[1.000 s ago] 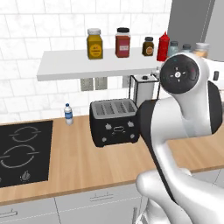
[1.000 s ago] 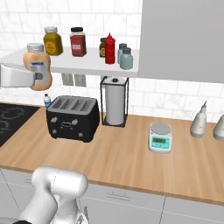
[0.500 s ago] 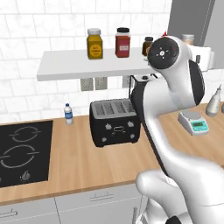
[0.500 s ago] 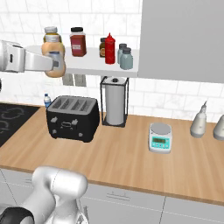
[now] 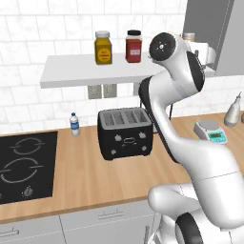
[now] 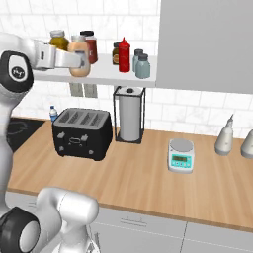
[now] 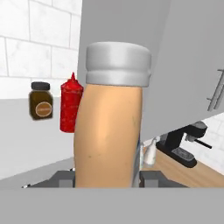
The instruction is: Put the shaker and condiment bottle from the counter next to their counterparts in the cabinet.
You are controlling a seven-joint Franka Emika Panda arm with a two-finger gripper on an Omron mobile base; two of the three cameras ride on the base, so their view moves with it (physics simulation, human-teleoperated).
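Observation:
My gripper [image 6: 81,58] is shut on the condiment bottle [image 6: 79,47], an orange-brown bottle with a grey cap, held upright just above the white shelf [image 6: 101,75] of the cabinet [image 6: 207,44]. In the hand view the condiment bottle [image 7: 109,131] stands between the fingertips [image 7: 61,177]. The red squeeze bottle [image 6: 124,55] stands further right on the shelf, clear of the held bottle. Beside it, two pale blue-grey shakers [image 6: 143,66] sit close together near the grey panel. In the hand view the red squeeze bottle [image 7: 70,109] lies ahead to the left.
Yellow [image 5: 103,47], red [image 5: 134,46] and brown [image 6: 115,53] spice jars line the shelf. On the counter [image 6: 148,168] stand a black toaster [image 6: 83,132], a paper towel holder [image 6: 130,121], a scale [image 6: 181,155] and a small water bottle [image 6: 53,113]. The hob [image 5: 24,162] lies at the left.
The arm has moved forward to the shelf, carrying the condiment bottle closer to the red squeeze bottle. The grip has stayed shut on it.

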